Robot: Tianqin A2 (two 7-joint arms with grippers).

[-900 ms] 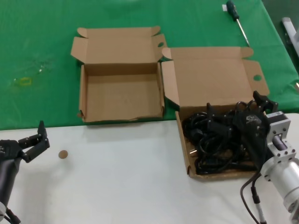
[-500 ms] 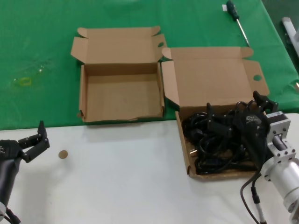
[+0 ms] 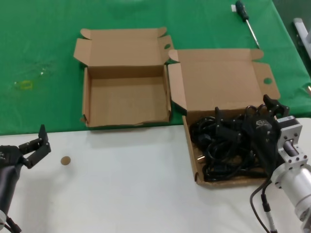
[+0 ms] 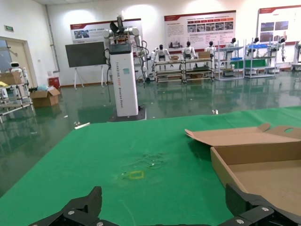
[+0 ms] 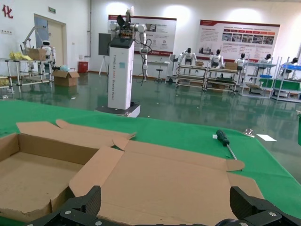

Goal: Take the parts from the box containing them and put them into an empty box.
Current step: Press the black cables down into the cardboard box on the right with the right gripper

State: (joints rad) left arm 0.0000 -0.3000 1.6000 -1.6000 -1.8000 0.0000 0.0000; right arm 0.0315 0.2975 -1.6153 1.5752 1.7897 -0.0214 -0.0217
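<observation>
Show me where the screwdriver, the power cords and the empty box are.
screwdriver (image 3: pixel 239 7): head view, on its black handle.
power cords (image 3: pixel 218 145): head view, middle of the tangle.
empty box (image 3: pixel 126 99): head view, bare floor inside.

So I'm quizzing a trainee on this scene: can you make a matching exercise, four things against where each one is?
Things:
1. power cords
2. screwdriver
3. left end effector
4. narrower box

Places:
A. on the green cloth, far right
B. over the white table, near left
C. piled in the wider box
D. on the green cloth, open and empty

Pairs: 1-C, 2-A, 3-B, 4-D
</observation>
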